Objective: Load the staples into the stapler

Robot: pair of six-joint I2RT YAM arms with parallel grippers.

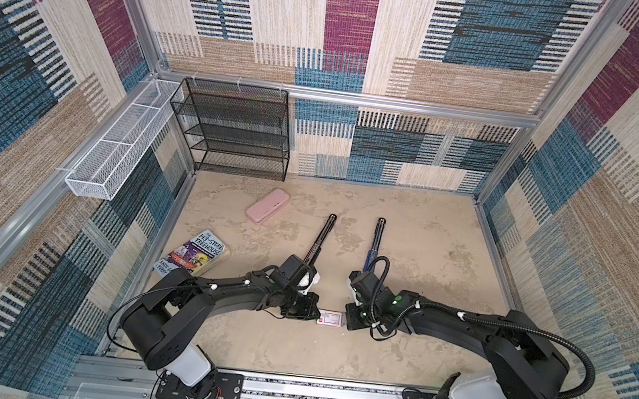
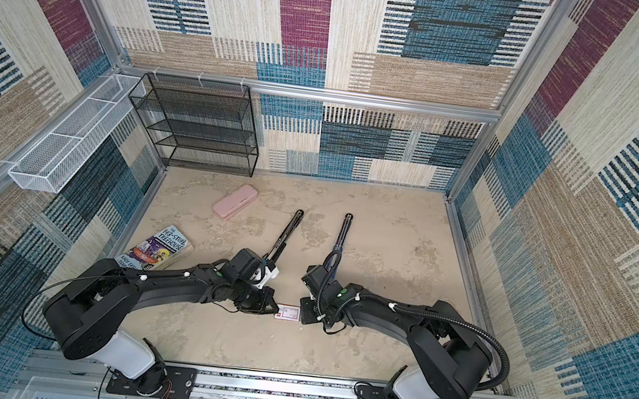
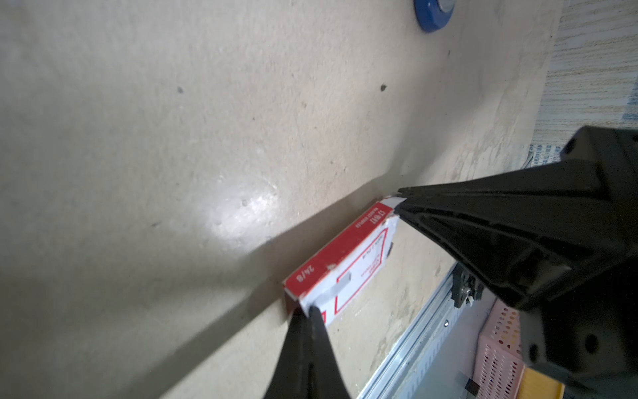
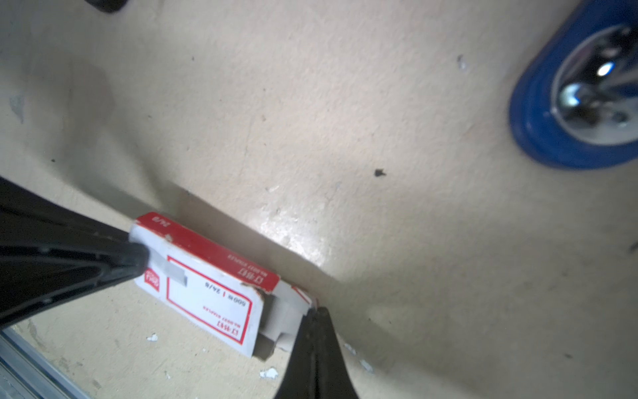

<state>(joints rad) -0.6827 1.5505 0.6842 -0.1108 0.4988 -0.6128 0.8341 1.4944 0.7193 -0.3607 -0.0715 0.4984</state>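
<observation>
The staple box is small and flat, white with red edges and a red-framed label. It is level and label up, near the stapler's blue, chrome-capped end. One end flap is open. The left end effector and right end effector pinch its opposite short ends. The stapler shows as a long dark bar lying flat on the table.
</observation>
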